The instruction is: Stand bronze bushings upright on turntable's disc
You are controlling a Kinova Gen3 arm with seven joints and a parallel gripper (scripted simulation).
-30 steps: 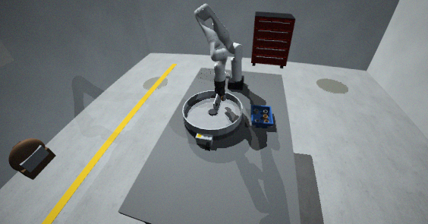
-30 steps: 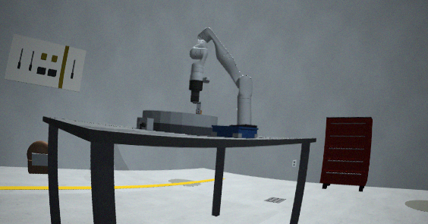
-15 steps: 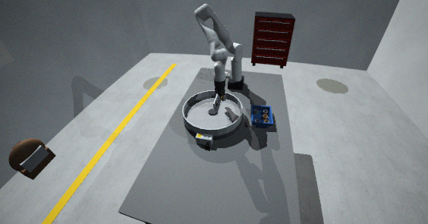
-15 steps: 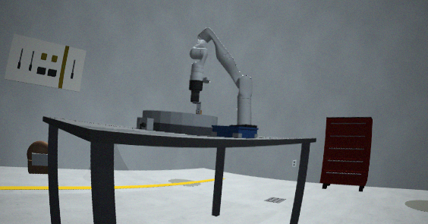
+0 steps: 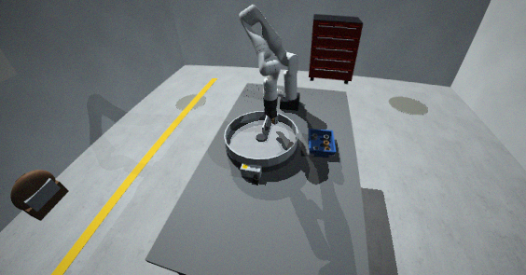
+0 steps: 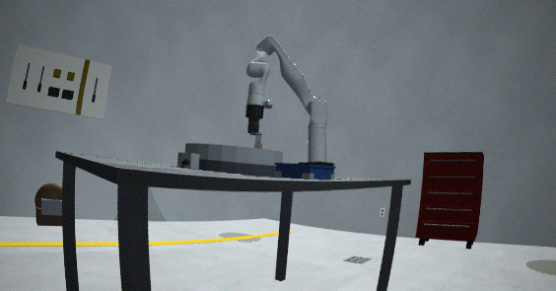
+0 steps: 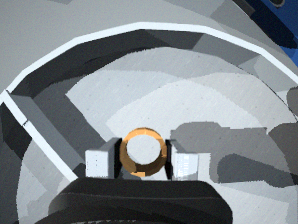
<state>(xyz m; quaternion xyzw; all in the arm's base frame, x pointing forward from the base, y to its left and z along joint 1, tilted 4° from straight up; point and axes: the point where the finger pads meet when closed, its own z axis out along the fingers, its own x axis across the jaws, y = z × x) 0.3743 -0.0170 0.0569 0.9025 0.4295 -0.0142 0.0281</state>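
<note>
Glossy bronze bushing [image 7: 144,152], matt blue crate [image 5: 323,143], matt grey disc [image 5: 249,143]

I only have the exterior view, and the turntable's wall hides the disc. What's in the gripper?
Observer: A bronze bushing, clamped in the gripper; the wrist view looks down through its open bore.
Operator: Is it over the disc or the hub?
Observer: In the top view the gripper hangs just beside the hub, inside the ring wall; I can't tell if the bushing is clear of it.
Operator: What's left in the crate?
Observer: The top view shows bushings still in the blue crate, some with bronze rims; too small to count.
</note>
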